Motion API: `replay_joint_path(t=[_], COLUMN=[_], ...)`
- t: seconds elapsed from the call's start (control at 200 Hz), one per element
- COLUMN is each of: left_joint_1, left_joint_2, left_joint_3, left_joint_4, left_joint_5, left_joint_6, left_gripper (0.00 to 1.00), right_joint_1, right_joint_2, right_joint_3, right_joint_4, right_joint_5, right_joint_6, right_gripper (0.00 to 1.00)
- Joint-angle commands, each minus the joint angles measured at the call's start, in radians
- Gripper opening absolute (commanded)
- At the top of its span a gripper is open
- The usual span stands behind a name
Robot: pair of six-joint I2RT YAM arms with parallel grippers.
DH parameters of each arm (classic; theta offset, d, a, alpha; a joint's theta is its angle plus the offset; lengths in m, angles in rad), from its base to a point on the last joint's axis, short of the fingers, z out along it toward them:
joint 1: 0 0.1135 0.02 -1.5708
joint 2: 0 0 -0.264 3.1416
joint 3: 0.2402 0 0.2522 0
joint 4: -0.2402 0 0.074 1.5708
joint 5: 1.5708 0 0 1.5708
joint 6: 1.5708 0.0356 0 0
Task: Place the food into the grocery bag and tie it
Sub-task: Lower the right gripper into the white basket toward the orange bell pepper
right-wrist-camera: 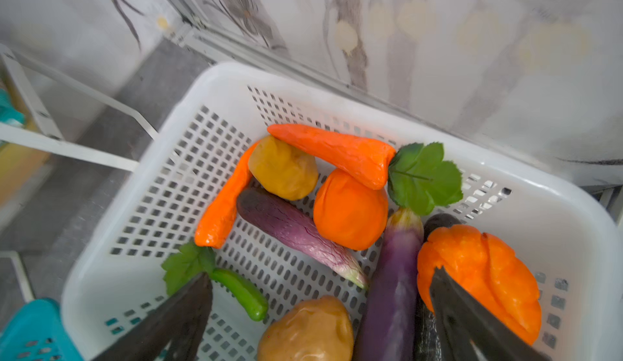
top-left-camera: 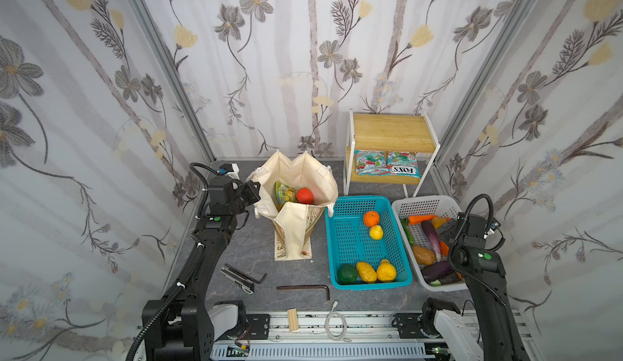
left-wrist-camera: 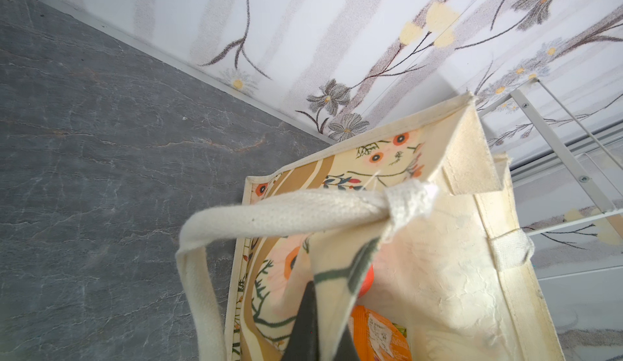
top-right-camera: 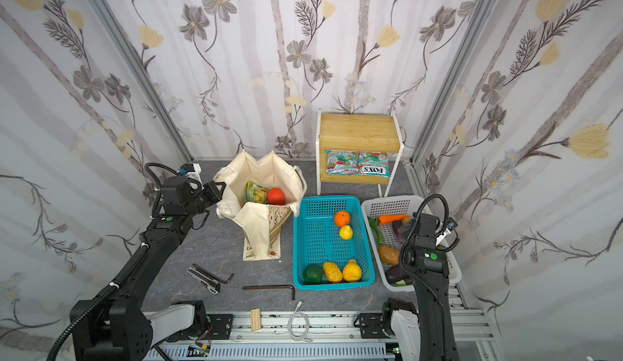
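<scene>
cable [top-left-camera: 333, 306] up front; in a top view the bag [top-left-camera: 303, 174] on the worktop [top-left-camera: 249, 251] holds tomato [top-left-camera: 305, 196] and packet [top-left-camera: 284, 192]. left wrist: left jaws clamp its rim. right wrist: right jaws gape over the white basket [right-wrist-camera: 229, 76]. most food, tying remain.

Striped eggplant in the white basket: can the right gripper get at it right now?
Probably yes. The right gripper hangs open above the basket, and the eggplant lies mostly uncovered below it.
</scene>
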Motion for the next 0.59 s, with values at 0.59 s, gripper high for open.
replay_joint_path(t=[0.59], left_joint_1=[-0.001], left_joint_2=[-0.034], left_joint_3=[0.006], left_joint_4=[0.001], left_joint_5=[0.044], left_joint_6=[-0.004], left_gripper=[0.00], right_joint_1=[-0.038], right_joint_2=[0.080], right_joint_3=[-0.049], right_joint_4=[0.157], right_joint_5=[0.039], right_joint_6=[0.019], right_gripper=[0.94])
